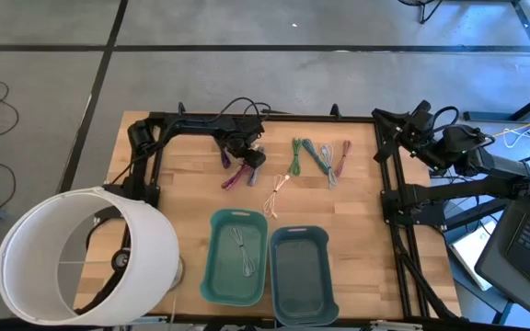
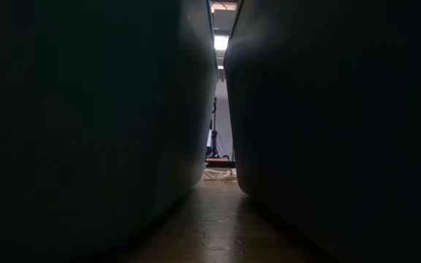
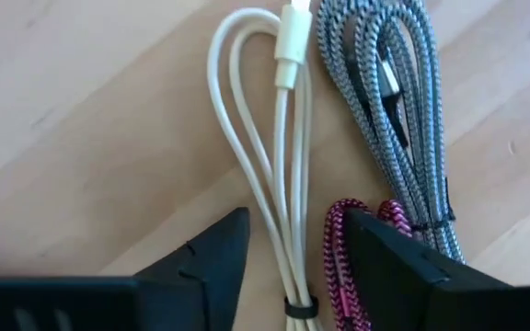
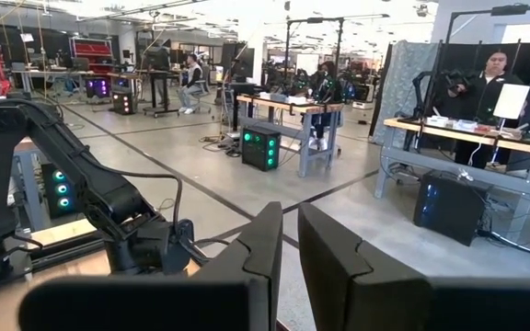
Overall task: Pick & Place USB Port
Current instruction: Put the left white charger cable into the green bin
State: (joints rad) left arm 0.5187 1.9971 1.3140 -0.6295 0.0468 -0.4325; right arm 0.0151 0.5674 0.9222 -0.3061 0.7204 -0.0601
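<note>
Judging from the bins, the job is barely begun: the left bin holds one grey cable, the right bin at 5 o'clock on the table looks bare, and several cables are left at 12 o'clock. The left gripper hangs low over the 11 o'clock bundle, jaws partly open astride the white cable, gripping nothing yet. This cable is a cream loop tied by a dark band, its plug at the far end, with pink and grey braided cables just beside. The right gripper waits at 2 o'clock, nearly shut, empty.
</note>
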